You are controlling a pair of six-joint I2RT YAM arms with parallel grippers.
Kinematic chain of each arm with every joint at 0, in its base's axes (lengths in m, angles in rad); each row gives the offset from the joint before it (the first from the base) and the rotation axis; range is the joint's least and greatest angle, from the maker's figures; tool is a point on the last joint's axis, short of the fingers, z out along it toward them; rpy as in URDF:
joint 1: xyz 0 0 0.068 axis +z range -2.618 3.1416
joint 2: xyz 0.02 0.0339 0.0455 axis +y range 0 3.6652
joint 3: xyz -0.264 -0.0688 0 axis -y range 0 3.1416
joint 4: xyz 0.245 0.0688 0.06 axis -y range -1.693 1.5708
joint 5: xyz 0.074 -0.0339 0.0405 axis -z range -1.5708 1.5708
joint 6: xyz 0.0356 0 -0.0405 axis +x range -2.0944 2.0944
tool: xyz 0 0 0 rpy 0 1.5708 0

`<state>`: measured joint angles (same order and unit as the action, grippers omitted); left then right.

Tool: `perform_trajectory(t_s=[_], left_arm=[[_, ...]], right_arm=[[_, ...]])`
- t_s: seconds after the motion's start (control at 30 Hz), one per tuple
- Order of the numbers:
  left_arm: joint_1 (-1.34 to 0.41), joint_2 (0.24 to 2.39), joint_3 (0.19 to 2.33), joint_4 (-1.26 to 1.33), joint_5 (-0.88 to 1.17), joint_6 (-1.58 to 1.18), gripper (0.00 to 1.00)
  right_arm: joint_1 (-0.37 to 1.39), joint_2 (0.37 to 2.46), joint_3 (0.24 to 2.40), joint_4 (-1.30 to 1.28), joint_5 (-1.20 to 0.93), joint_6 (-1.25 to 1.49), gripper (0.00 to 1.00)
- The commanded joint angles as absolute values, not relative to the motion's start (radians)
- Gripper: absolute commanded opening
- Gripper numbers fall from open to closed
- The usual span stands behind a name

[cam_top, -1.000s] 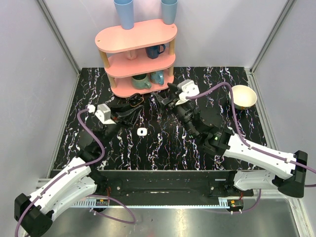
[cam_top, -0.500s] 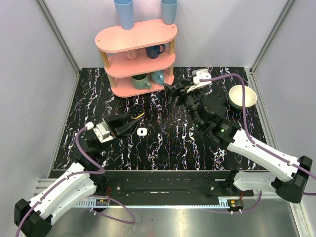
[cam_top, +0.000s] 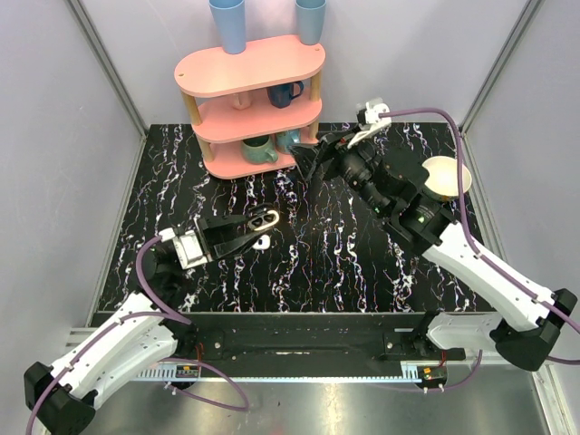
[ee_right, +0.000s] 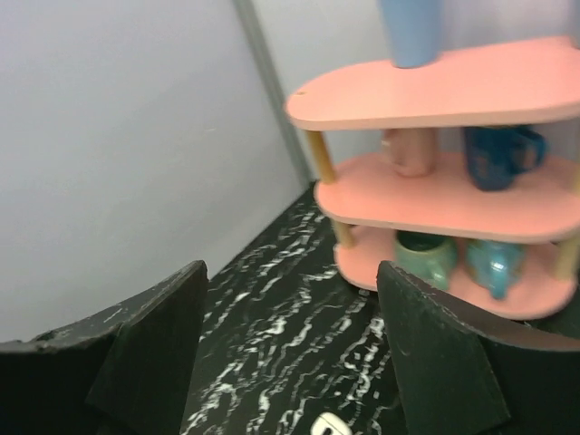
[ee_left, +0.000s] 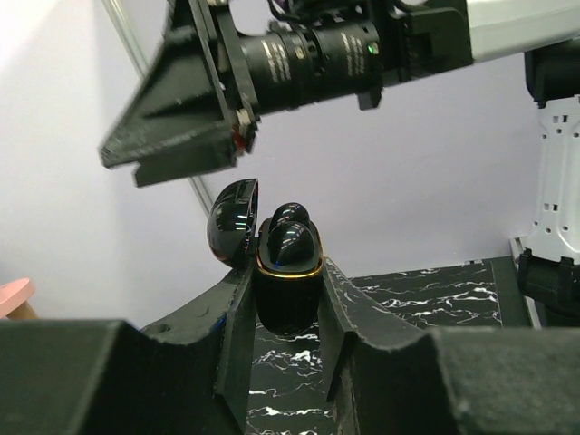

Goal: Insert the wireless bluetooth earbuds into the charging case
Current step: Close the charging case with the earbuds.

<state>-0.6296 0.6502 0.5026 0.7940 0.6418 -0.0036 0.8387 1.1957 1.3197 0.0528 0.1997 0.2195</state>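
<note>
This looks like a robot test lab. A black marbled table (cam_top: 299, 272) is boxed in by plain pale walls (cam_top: 54, 136) and metal posts (cam_top: 109, 68). A left arm (cam_top: 118, 340) and a right arm (cam_top: 480, 272) are bolted to a metal rail (cam_top: 299, 340). A pink shelf (cam_top: 249, 68) of mugs (cam_top: 258, 149) is set at the back.

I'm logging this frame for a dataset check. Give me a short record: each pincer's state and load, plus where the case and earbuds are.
left pincer: shut on case
case: black, gold rim, lid open, upright between the fingers
right pincer: open, empty, facing the shelf
earbud: one black piece in the open case
second earbud: also black, in the case
</note>
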Motion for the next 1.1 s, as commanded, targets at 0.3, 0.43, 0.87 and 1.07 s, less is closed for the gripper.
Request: perform_trajectory(t_s=[0.3,0.43,0.87,1.07], left_arm=[[-0.632,0.704,0.558,0.764,0.745,0.011,0.0],[-0.634,0.704,0.56,0.752,0.75,0.006,0.0],[-0.634,0.68,0.557,0.672,0.753,0.021,0.0],[-0.634,0.68,0.548,0.675,0.744,0.017,0.0]], right_arm=[[0.835,1.405,1.601,-0.236,-0.005,0.317,0.85],[0.822,1.466,1.73,-0.368,-0.014,0.365,0.89],[0.821,1.496,1.736,-0.364,-0.098,0.403,1.0],[0.821,1.511,1.741,-0.362,-0.17,0.402,1.0]])
